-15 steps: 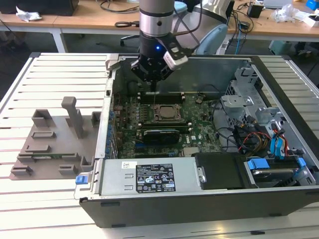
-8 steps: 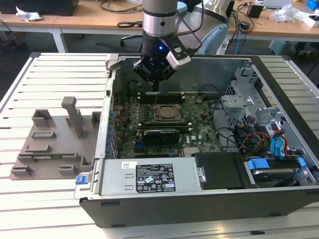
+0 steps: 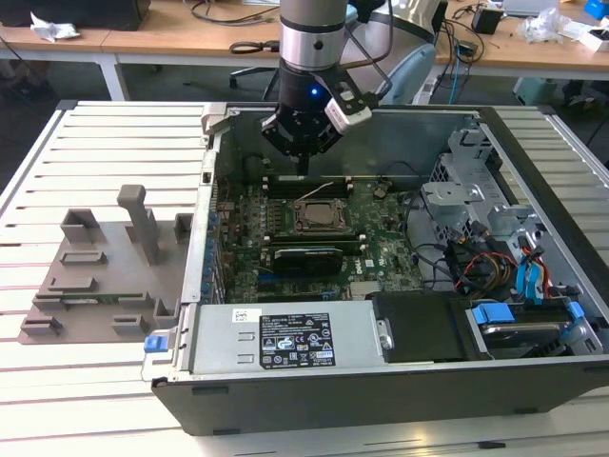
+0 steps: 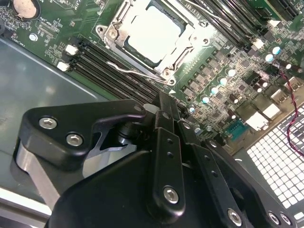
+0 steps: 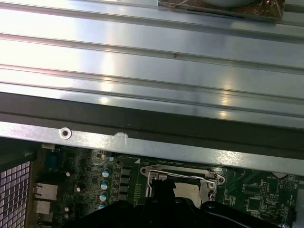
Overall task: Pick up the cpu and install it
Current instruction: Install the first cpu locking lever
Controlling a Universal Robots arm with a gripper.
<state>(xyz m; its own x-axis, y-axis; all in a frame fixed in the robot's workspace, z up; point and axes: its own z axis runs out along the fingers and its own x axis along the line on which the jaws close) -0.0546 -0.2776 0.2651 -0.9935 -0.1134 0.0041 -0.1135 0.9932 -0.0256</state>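
Observation:
The cpu (image 4: 154,31), a small square chip with a pale silver top, lies flat inside the metal socket frame (image 4: 183,45) on the green motherboard (image 3: 381,228). In the exterior view the cpu (image 3: 319,215) sits mid-board inside the open computer case (image 3: 381,400). My gripper (image 3: 303,164) hangs above the board, just behind the socket toward the case's back wall. Its black fingers (image 4: 164,107) are pressed together with nothing between them, a short way off the cpu. The first wrist view shows the socket frame (image 5: 183,178) just past the gripper's dark body.
Memory slots (image 4: 109,71) run beside the socket. A power supply (image 3: 285,338) fills the case front, and a drive cage (image 3: 476,205) with cables is on the exterior view's right. A grey fixture block (image 3: 95,267) stands on the slatted table (image 3: 57,400) outside the case.

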